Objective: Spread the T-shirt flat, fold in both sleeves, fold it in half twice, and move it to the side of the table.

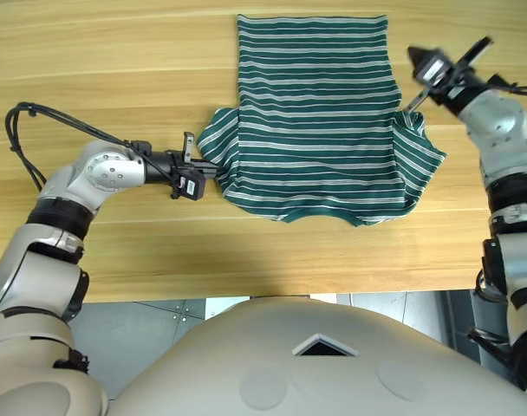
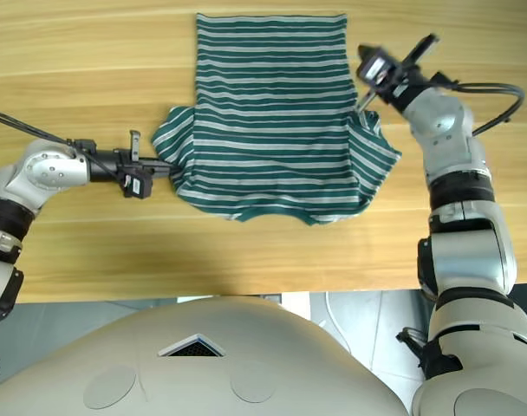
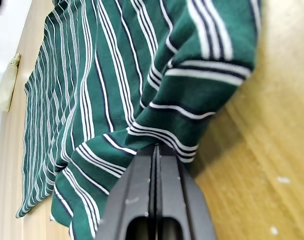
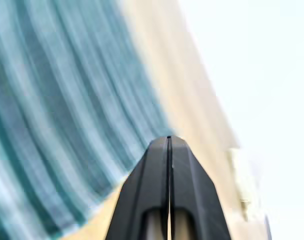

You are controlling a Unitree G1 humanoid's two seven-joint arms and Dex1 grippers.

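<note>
T-shirt [image 1: 315, 121] flat on table [image 1: 90, 52]; L gripper [image 1: 210, 170] pinches its left sleeve [image 1: 216, 130], R gripper [image 1: 409, 106] closed, empty, by its right side near the hem; lift sleeve low, lay inward w/o dragging body

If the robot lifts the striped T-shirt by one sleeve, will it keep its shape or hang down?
The T-shirt is probably floppy: its sleeve bunches into folds where the left gripper pinches it. It looks thin and likely light, lying close to the table. Pushed, it would probably wrinkle rather than slide whole.
</note>
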